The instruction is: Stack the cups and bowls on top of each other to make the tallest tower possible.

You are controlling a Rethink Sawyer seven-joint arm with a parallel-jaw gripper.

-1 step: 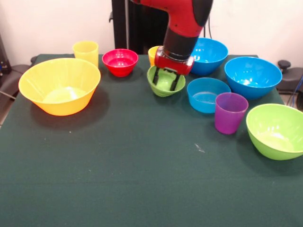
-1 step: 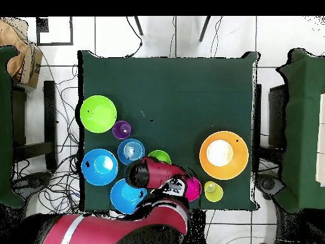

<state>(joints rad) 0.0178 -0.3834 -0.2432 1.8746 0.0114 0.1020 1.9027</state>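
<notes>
green cloth covers the table [image 1: 118,179], and on it all the cups and bowls stand apart, mouth up, none inside another. so no tower is built yet. the huge orange-yellow bowl [image 1: 60,86] is at the left in the front view; nothing lies in it, only a pale shine shows on its bottom. behind it stands a yellow cup [image 1: 86,50], and beside that the small red bowl [image 1: 120,62], holding nothing. the second yellow cup [image 1: 153,54] is mostly hidden behind the arm.

near the middle is the small green bowl [image 1: 165,82]. to its right is the shallow blue bowl [image 1: 207,94], and the purple cup [image 1: 230,112] stands just beside it, at the front. two large blue bowls, one [image 1: 209,55] at the back and one [image 1: 253,76] further right, show only bare inner walls. the lime green bowl [image 1: 277,130] is at the right edge, well apart from the orange-yellow one.

the gripper [image 1: 165,81] hangs over the small green bowl with its two dark fingers [image 1: 155,76] reaching down into the bowl's mouth. the jaws stand spread, with a gap between them, and they grasp nothing. i cannot tell if the tips touch the inside of the bowl. in the overhead view the arm [image 2: 152,175] covers part of this bowl.
</notes>
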